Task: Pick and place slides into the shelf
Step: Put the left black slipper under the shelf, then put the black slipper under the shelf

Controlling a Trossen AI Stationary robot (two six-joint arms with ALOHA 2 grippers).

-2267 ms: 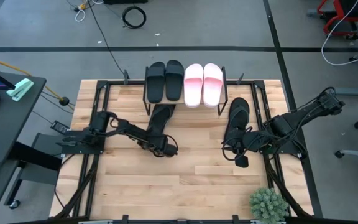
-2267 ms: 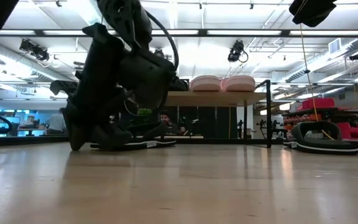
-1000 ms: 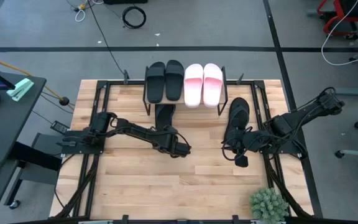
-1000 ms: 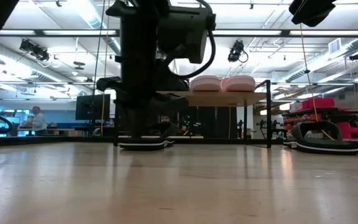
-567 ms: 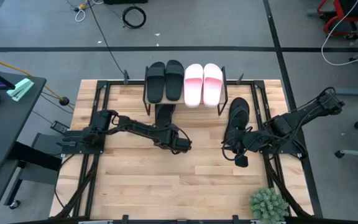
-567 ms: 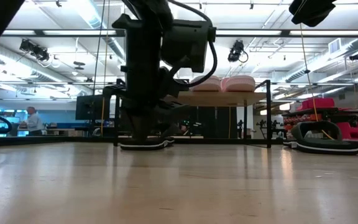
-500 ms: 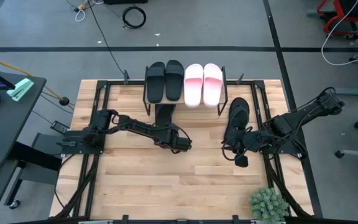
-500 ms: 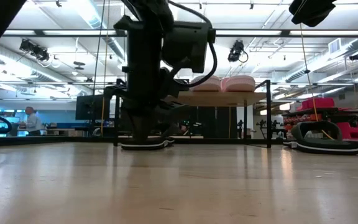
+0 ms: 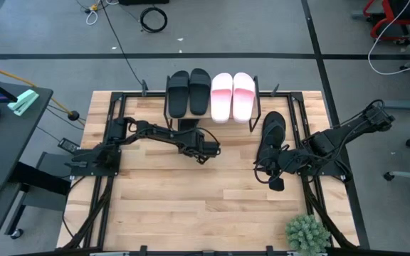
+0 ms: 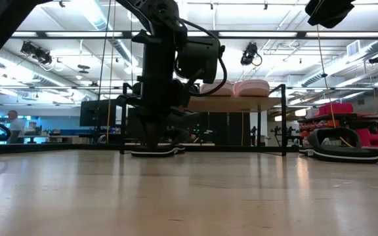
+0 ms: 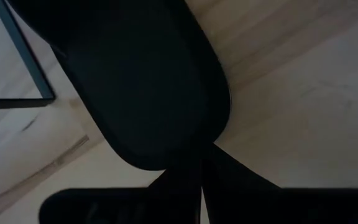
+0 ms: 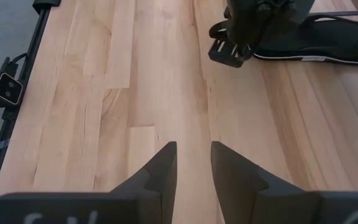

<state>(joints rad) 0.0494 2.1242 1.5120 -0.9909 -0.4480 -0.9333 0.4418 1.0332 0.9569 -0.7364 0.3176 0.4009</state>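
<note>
- The left gripper (image 9: 203,151) sits just in front of the shelf (image 9: 251,119), fingers shut behind a black slide (image 11: 142,81) going under it.
- Best pushed in flat and straight, clear of the frame leg.
- The right gripper (image 12: 193,163) waits, fingers slightly apart, near another black slide (image 9: 271,135).

Shelf (image 9: 262,107) top full — four slides; table (image 9: 191,206) front open

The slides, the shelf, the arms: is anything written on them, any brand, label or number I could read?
No readable text anywhere.
Black slides: no visible brand.
Pink slides: plain.
Shelf: no label.
Left gripper and right gripper: no readable markings.
</note>
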